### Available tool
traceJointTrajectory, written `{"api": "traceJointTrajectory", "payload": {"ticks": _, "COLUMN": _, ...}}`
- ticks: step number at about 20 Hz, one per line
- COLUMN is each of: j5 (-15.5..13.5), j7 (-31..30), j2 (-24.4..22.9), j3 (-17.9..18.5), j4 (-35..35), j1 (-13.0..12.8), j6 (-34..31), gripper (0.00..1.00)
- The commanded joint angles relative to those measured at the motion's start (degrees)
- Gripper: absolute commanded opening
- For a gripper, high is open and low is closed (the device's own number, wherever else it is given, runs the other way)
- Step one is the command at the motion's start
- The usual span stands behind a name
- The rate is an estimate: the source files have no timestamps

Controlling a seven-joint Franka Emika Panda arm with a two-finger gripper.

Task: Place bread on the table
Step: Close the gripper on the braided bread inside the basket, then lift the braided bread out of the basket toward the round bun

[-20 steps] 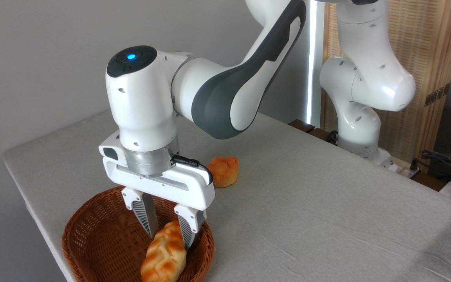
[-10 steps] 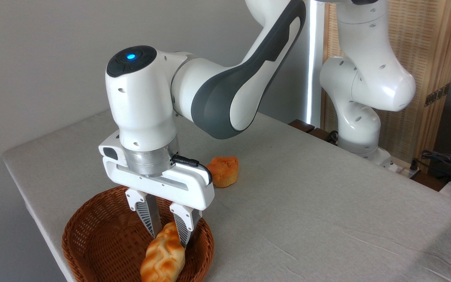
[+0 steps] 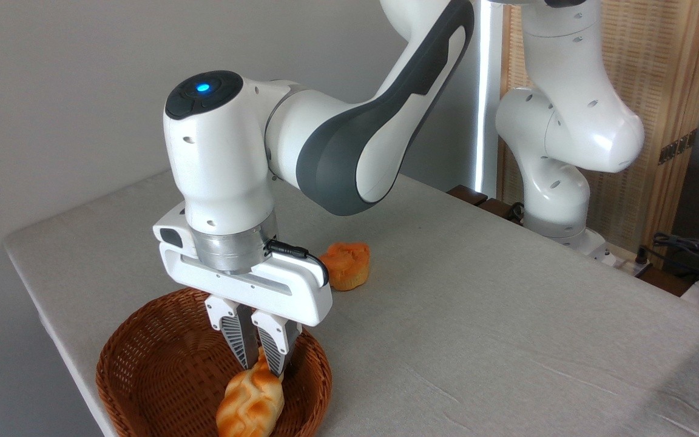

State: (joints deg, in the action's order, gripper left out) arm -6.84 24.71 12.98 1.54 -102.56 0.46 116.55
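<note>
In the lower left of the frame the gripper (image 3: 260, 363) is closing on the upper end of the bread (image 3: 249, 403), which lies in the wicker basket (image 3: 143, 370); grasping still under way, next comes lifting it clear and across to bare desk (image 3: 477, 315)

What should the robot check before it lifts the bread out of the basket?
1. Fingers closed on the bread: not yet, they are still closing on its far end.
2. Grip near the loaf's middle: not ok, so it may tilt when raised.
3. Bread out of the basket: not ok, it is inside.
4. Bare table to set it on: ok, right of the basket.
5. Muffin clear of that spot: ok, it sits farther back.
</note>
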Motion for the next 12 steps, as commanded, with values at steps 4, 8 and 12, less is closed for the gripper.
{"api": "traceJointTrajectory", "payload": {"ticks": 4, "j5": -3.07, "j7": 1.04, "j2": -1.11, "j3": 0.04, "j4": 2.35, "j1": 0.24, "j6": 1.23, "gripper": 0.06}}
{"api": "traceJointTrajectory", "payload": {"ticks": 8, "j5": -7.04, "j7": 0.87, "j2": -1.9, "j3": 0.57, "j4": 5.96, "j1": 0.33, "j6": -0.7, "gripper": 0.06}}
{"api": "traceJointTrajectory", "payload": {"ticks": 12, "j5": -8.98, "j7": 1.22, "j2": -4.09, "j3": 0.75, "j4": 9.21, "j1": 0.42, "j6": -7.19, "gripper": 0.06}}
